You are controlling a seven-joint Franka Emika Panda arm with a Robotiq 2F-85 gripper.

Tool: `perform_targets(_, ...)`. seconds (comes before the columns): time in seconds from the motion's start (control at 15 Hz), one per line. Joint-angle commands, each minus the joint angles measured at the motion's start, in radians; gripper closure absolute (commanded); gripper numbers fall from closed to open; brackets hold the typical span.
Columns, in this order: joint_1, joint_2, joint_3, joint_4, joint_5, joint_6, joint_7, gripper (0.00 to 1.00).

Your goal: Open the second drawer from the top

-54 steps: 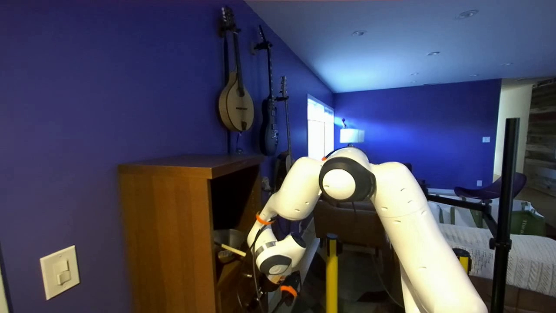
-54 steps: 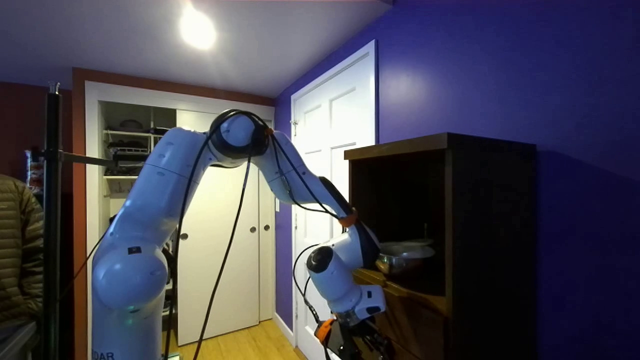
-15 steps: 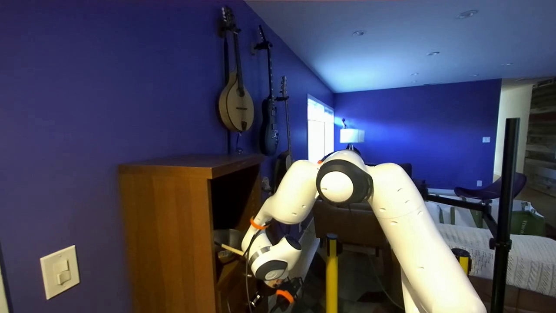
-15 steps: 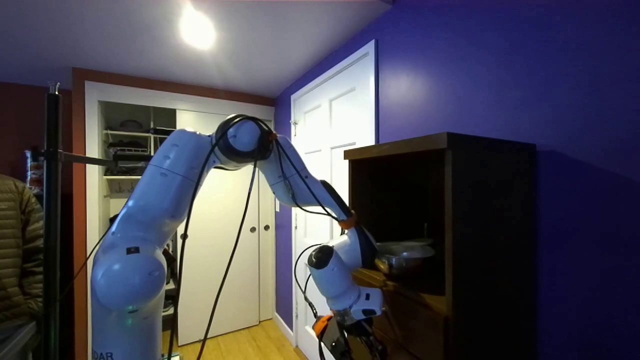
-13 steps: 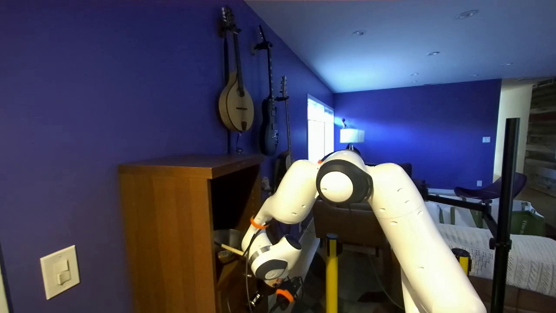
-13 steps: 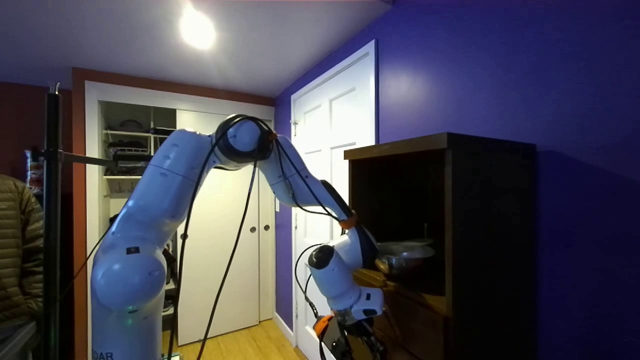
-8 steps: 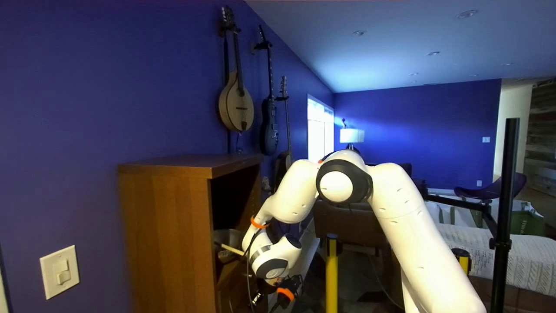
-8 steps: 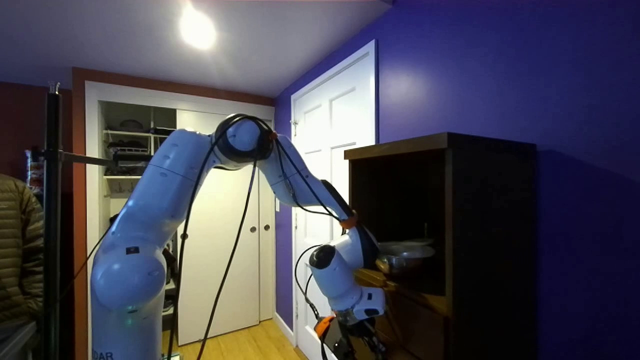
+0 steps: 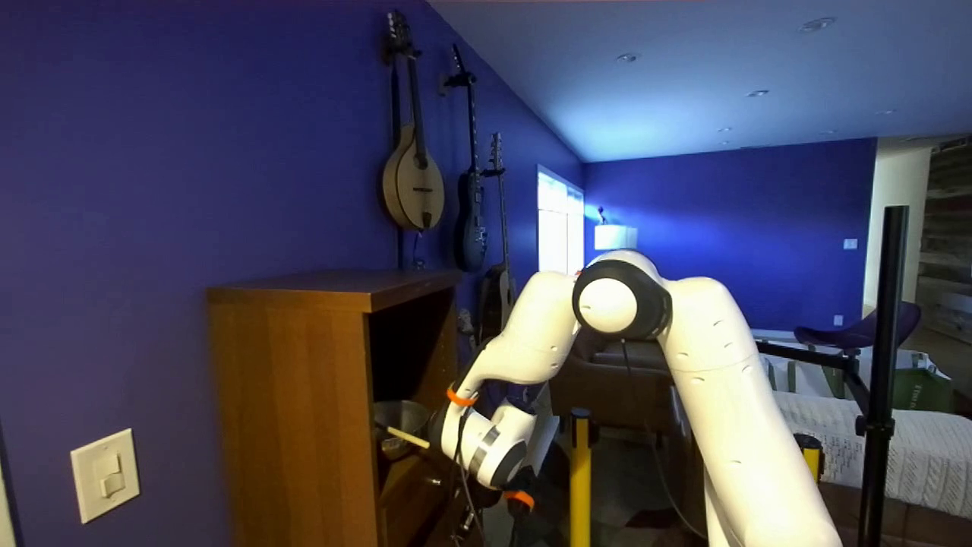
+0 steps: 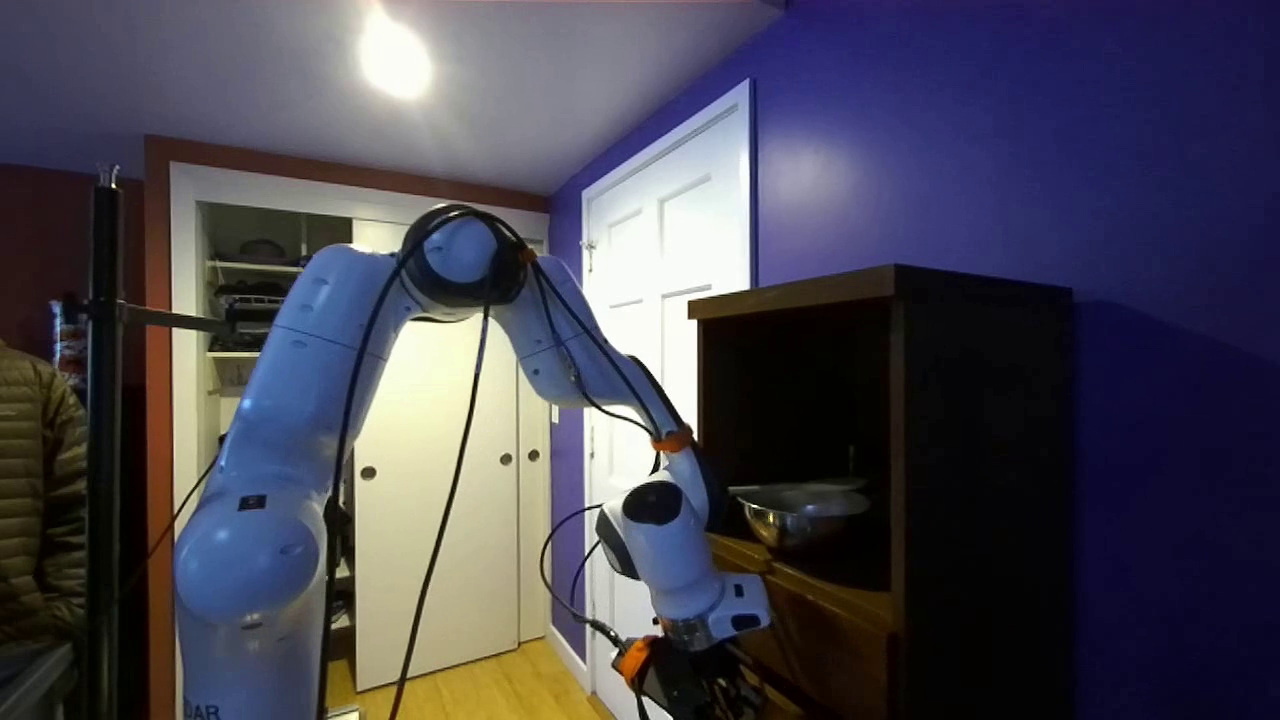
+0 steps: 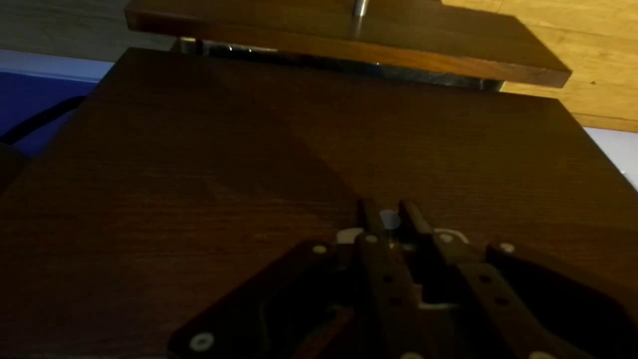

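Observation:
Dark brown in the wrist view's dim light, the second drawer from the top [image 11: 438, 144] fills most of the picture with its flat front. A small round metallic knob [image 11: 390, 219] lies between the fingertips of my gripper [image 11: 388, 205], which is shut on it. In both exterior views the gripper [image 10: 735, 688] is low in front of the cabinet [image 9: 296, 410], below its open compartment. The top drawer's knob [image 9: 433, 480] shows above it. The arm and gripper mostly hide the second drawer there, so I cannot tell how far out it stands.
Another drawer [image 11: 349, 30] with its own knob [image 11: 361, 7] stands partly out, beyond the panel on the floor side. A metal bowl [image 10: 800, 518] sits in the open compartment, a pale handle [image 9: 408, 437] poking out. A yellow post [image 9: 580, 486] and black pole [image 9: 885, 342] stand nearby.
Over the last half second the arm has drawn back from the cabinet. Its elbow has risen and its wrist has tilted, uncovering more of the bowl.

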Motion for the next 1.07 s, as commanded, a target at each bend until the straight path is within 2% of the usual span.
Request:
perform_targets(0.0,-0.023,-0.132,-0.055,-0.189,-0.232,-0.039,0.11,0.96)
perform_targets(0.07,-0.021,-0.157,-0.072,-0.222,-0.287,-0.049,0.153,0.96)
perform_targets(0.13,-0.016,-0.18,-0.09,-0.251,-0.342,-0.045,0.201,0.6)
perform_targets(0.27,-0.014,-0.222,-0.125,-0.297,-0.447,-0.047,0.279,0.55)
perform_targets(0.67,-0.018,-0.326,-0.208,-0.332,-0.666,-0.047,0.478,0.12)
perform_targets(0.73,-0.123,-0.34,-0.128,-0.333,-0.76,-0.063,0.551,0.05)
perform_targets(0.8,-0.142,-0.353,-0.129,-0.327,-0.828,-0.089,0.607,0.01)
perform_targets(0.87,-0.169,-0.376,-0.117,-0.324,-0.897,-0.129,0.666,0.0)
perform_targets(0.93,-0.119,-0.394,-0.175,-0.319,-0.937,-0.167,0.704,0.0)
perform_targets(1.0,-0.132,-0.416,-0.162,-0.317,-0.968,-0.2,0.743,0.0)
